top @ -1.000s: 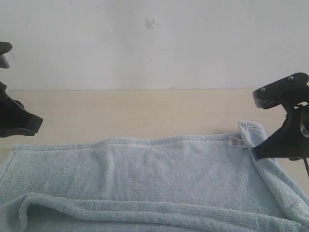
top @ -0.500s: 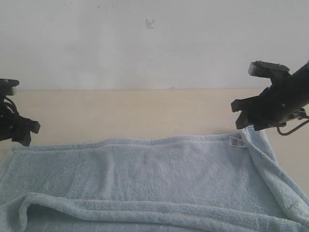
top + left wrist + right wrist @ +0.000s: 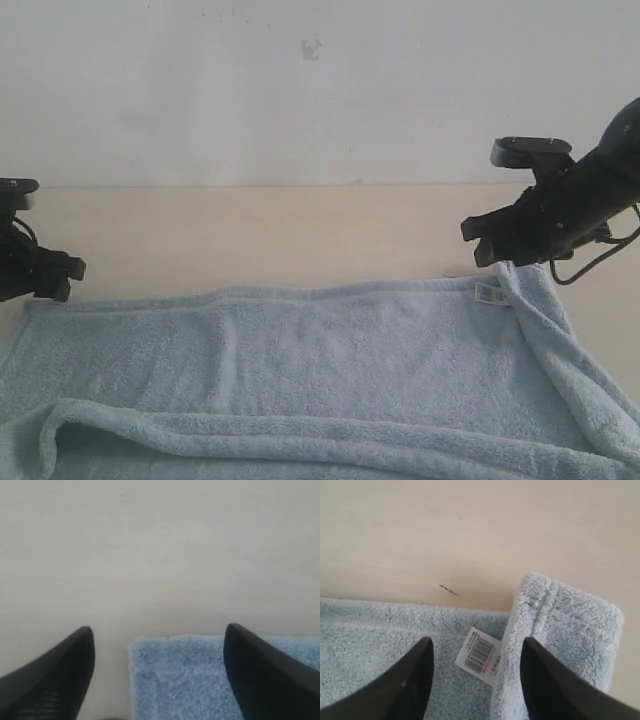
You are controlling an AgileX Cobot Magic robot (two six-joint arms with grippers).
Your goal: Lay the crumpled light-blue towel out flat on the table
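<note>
The light-blue towel (image 3: 330,350) lies spread over the near part of the beige table (image 3: 270,225). Its front edge is rolled into a long fold (image 3: 300,432), and its right side is folded over inward (image 3: 560,340). The white barcode tag (image 3: 491,293) shows at the far right corner. My left gripper (image 3: 62,280) hovers open at the far left corner, and that towel corner (image 3: 175,675) sits between its fingers (image 3: 55,675). My right gripper (image 3: 478,243) is open above the tag (image 3: 479,656), beside the folded-over corner (image 3: 565,625).
A plain white wall (image 3: 320,90) rises behind the table. Bare tabletop runs between the towel's far edge and the wall. A small dark mark (image 3: 449,589) sits on the table near the tag.
My right arm swung from the towel's right edge up and leftward to the far right corner. The left gripper moved well down and across to the far left corner. The towel barely moved.
</note>
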